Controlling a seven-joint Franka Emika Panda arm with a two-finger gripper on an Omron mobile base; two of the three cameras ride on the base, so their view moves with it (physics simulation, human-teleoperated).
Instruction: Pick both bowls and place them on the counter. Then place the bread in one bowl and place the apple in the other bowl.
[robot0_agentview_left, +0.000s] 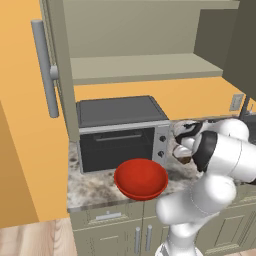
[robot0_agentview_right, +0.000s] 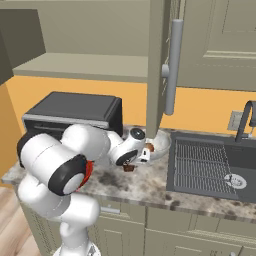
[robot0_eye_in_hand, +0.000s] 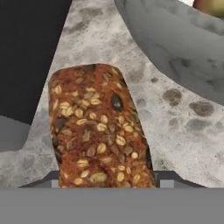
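The bread (robot0_eye_in_hand: 100, 131), a dark brown seeded chunk, lies on the speckled counter (robot0_eye_in_hand: 175, 131) and fills the gap between my fingertips (robot0_eye_in_hand: 168, 181). My gripper (robot0_eye_in_hand: 109, 183) is shut on its sides. From the base it shows as a small brown lump (robot0_agentview_left: 184, 160) (robot0_agentview_right: 129, 168) under the gripper (robot0_agentview_left: 183, 155) (robot0_agentview_right: 131, 163). Just beyond it stands the grey-white marbled bowl (robot0_eye_in_hand: 183, 39) (robot0_agentview_right: 161, 145), and the red apple (robot0_eye_in_hand: 211, 6) (robot0_agentview_right: 150, 147) lies inside that bowl. The glossy red bowl (robot0_agentview_left: 141, 178) sits on the counter (robot0_agentview_left: 95, 187) near its front edge, to the left of the arm.
A dark toaster oven (robot0_agentview_left: 117, 135) (robot0_agentview_right: 75, 112) stands at the back of the counter. The sink (robot0_agentview_right: 210, 165) with its faucet (robot0_agentview_right: 245, 120) lies to the right. Open cabinet doors with long handles (robot0_agentview_left: 45, 67) (robot0_agentview_right: 172, 65) hang above.
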